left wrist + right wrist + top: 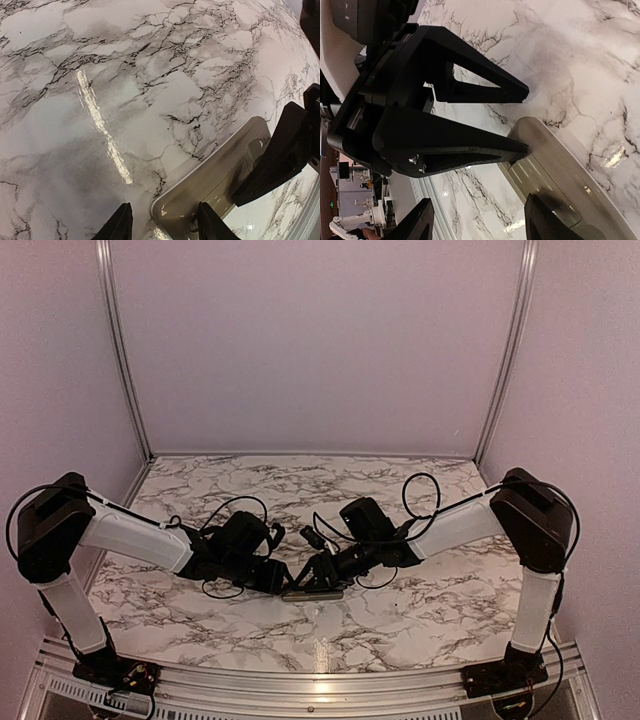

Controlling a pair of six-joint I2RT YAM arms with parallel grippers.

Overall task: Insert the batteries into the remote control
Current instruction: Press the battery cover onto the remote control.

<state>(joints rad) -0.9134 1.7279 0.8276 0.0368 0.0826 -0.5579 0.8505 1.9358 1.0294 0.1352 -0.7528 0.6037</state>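
Observation:
The remote control lies back-up on the marble table between my two grippers. Its grey-beige back with a recessed panel shows in the left wrist view and in the right wrist view. My left gripper is open; one finger is over the remote's end, the other over bare table. My right gripper is open; one finger is over the remote's back, the other beside it. In the top view the left gripper and right gripper nearly meet above the remote. No batteries are in view.
The aluminium rail runs along the table's near edge. Pale walls with metal posts close in the back and sides. Loose black cables loop over both forearms.

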